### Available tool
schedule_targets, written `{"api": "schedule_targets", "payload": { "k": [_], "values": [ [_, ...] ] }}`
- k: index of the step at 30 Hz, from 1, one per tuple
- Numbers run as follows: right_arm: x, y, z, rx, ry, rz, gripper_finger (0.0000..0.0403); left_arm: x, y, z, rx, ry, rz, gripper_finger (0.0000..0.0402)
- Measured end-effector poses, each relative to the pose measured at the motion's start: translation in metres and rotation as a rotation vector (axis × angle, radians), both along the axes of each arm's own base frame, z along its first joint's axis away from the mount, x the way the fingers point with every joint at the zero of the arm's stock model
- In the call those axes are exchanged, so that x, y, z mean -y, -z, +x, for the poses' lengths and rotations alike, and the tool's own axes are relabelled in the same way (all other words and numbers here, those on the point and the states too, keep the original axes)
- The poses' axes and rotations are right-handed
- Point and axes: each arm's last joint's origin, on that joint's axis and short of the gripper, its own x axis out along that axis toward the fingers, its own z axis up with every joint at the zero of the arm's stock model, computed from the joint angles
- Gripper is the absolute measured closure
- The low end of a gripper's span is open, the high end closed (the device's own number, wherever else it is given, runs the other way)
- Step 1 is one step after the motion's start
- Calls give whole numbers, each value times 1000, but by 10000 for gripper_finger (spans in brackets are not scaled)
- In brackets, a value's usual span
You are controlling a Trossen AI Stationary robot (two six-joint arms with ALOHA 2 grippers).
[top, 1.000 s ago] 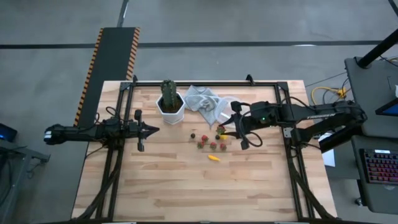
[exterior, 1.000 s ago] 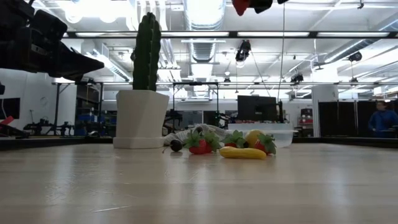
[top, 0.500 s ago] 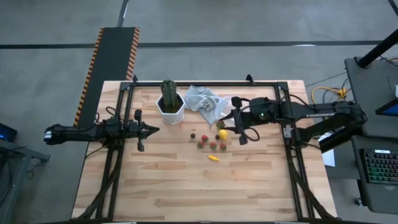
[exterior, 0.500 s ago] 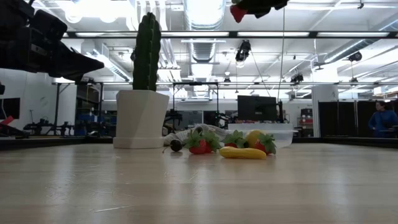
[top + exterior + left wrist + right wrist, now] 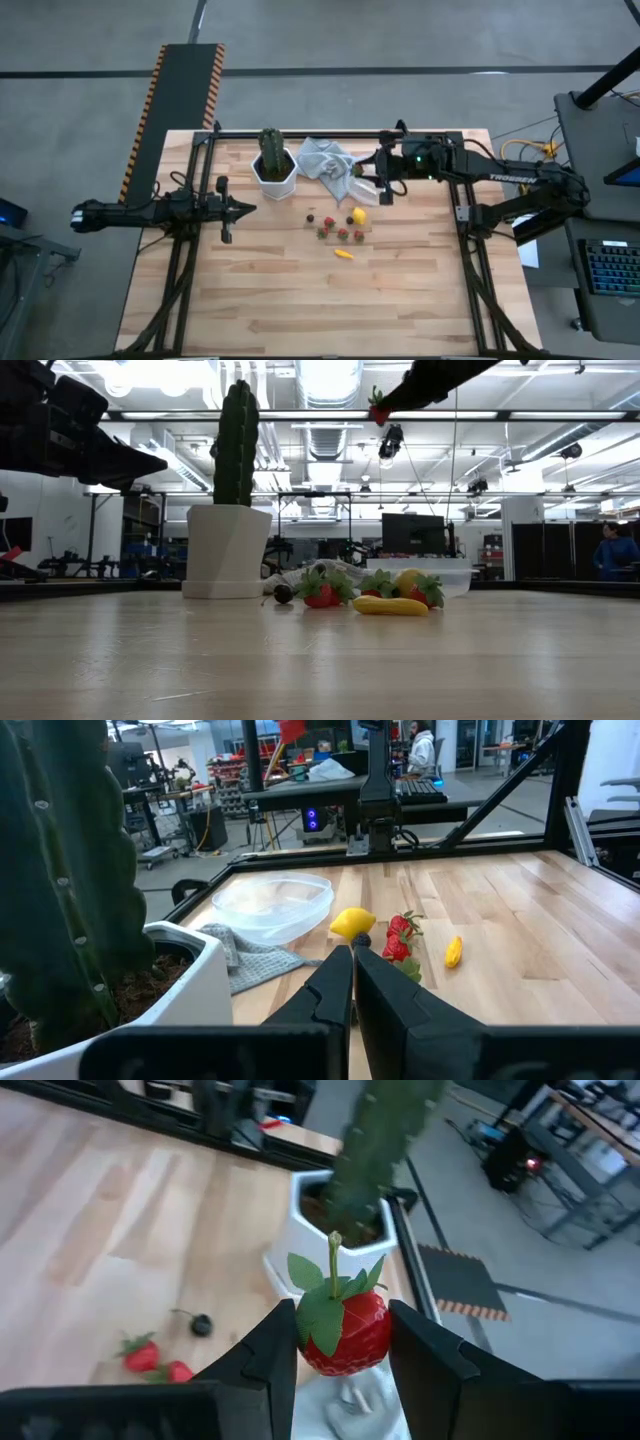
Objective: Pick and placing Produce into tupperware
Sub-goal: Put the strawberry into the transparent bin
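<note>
Red strawberry [image 5: 345, 1330] with green leaves and a stem was pinched between the right gripper [image 5: 340, 1342]'s two dark fingers [image 5: 272, 1348], held up in the air. From overhead that gripper [image 5: 381, 176] sat over the light grey cloth [image 5: 325, 160] and the clear round tupperware [image 5: 362, 171], which lay just to the right of the white hexagonal cactus pot [image 5: 274, 173]. The low camera showed the berry [image 5: 377, 408] high above the table, roughly as high as the cactus [image 5: 236, 432] top.

The rest of the produce was still on the wooden table [image 5: 280, 290], in front of and to the right of the pot: a yellow lemon [image 5: 358, 215] closest to the tupperware, a few more strawberries [image 5: 342, 234] in a loose cluster just past it, a small dark piece [image 5: 310, 217] nearer the pot, and a small yellow-orange piece [image 5: 343, 254] lying apart on the far side of the cluster from the pot. From the left wrist camera the tupperware [image 5: 272, 906] looked like it was resting on the cloth's edge, with nothing I could make out inside.

The left gripper [image 5: 243, 209] waited on the pot's left, towards the front, fingers pressed together with nothing between them, pointing towards the fruit.
</note>
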Motion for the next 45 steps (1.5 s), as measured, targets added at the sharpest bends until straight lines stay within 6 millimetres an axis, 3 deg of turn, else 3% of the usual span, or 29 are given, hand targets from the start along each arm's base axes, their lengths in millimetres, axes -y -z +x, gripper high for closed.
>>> {"api": "schedule_targets", "payload": {
  "k": [11, 27, 45],
  "values": [
    [36, 1, -12, -9, 144, 2, 283, 0, 0, 0, 0, 0, 0, 402],
    [71, 2, -29, -27, 271, -24, 283, 0, 0, 0, -2, 1, 0, 402],
    [77, 4, -34, -61, 286, -28, 283, 0, 0, 0, -2, 1, 0, 402]
  ]
}}
